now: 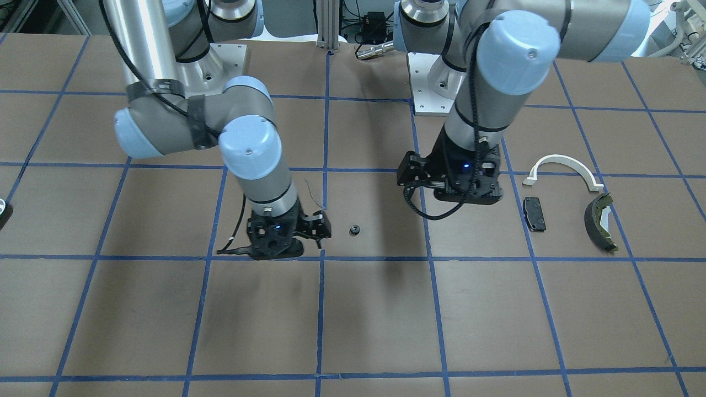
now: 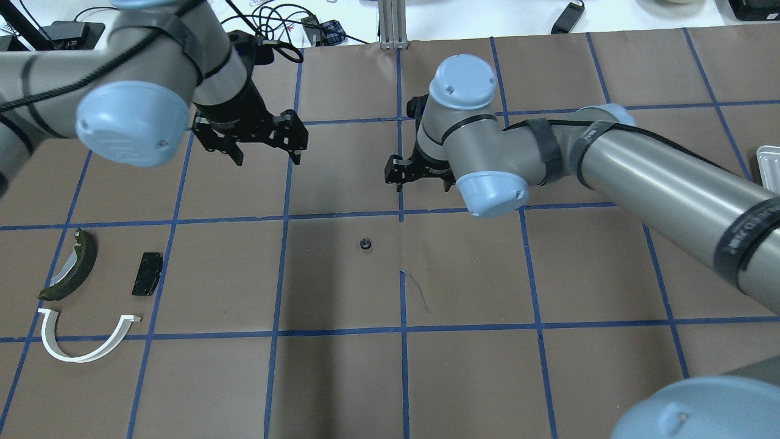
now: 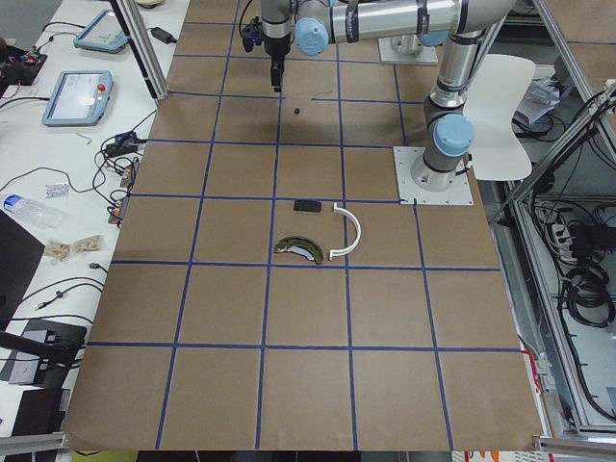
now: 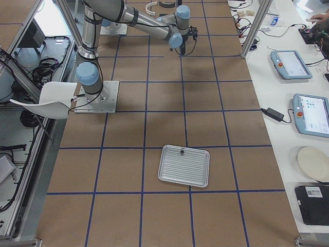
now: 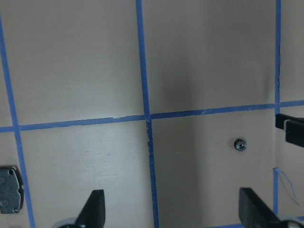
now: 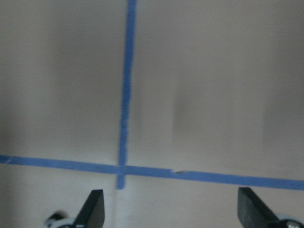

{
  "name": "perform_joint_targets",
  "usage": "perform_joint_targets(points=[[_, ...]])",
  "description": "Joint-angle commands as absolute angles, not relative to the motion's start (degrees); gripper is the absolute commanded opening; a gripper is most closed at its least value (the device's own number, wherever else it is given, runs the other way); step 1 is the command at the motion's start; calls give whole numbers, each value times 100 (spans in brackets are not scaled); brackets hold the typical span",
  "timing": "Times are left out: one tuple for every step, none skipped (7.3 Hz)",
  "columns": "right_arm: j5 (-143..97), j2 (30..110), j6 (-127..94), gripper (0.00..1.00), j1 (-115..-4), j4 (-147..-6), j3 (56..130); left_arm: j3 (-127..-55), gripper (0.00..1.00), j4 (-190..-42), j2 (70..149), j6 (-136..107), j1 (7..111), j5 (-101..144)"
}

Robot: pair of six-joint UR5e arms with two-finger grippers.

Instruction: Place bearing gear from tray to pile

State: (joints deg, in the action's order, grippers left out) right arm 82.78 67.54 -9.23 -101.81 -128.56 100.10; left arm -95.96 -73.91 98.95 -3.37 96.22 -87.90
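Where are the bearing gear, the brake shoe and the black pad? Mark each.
bearing gear (image 2: 365, 244), overhead view, its centre.
brake shoe (image 2: 87, 263), overhead view, middle of its dark curved band.
black pad (image 2: 147, 274), overhead view, centre of its flat face.

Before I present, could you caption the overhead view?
Left gripper and right gripper open; bearing gear alone mid-table, apart from pile.

Bearing gear (image 2: 365, 244) lies on table (image 2: 487, 372), apart from pile (image 2: 147, 274)
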Motion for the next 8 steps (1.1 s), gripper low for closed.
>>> perform_joint_targets(points=[[8837,7171,853,100,-8656,-12087,9967,-10132,100,-6376,10421,-1080,10290,-8798],[8885,7259,1940,100,-8083,-12163,9958,-10308,100,-5954,10676,-1299,10544,-8798],[8894,7251,2856,100,-7564,-12147,9906,-10449,100,-5585,10948,-1510,10703,-8798],[8912,7234,3814,100,-7158,-12164,9827,-10537,100,-5459,11125,-1512,10757,-8815],[8921,7225,4624,100,-6789,-12155,9791,-10547,100,-5441,11301,-1538,10801,-8789],[9008,7216,5354,100,-6446,-12138,9782,-10547,100,-5432,11433,-1538,10889,-8806],[9235,7207,6127,100,-6103,-12120,9782,-10599,100,-5223,11556,-1608,10985,-8841],[9237,7207,6831,100,-5778,-12129,9782,-10687,100,-4925,11619,-1669,11012,-8842]])
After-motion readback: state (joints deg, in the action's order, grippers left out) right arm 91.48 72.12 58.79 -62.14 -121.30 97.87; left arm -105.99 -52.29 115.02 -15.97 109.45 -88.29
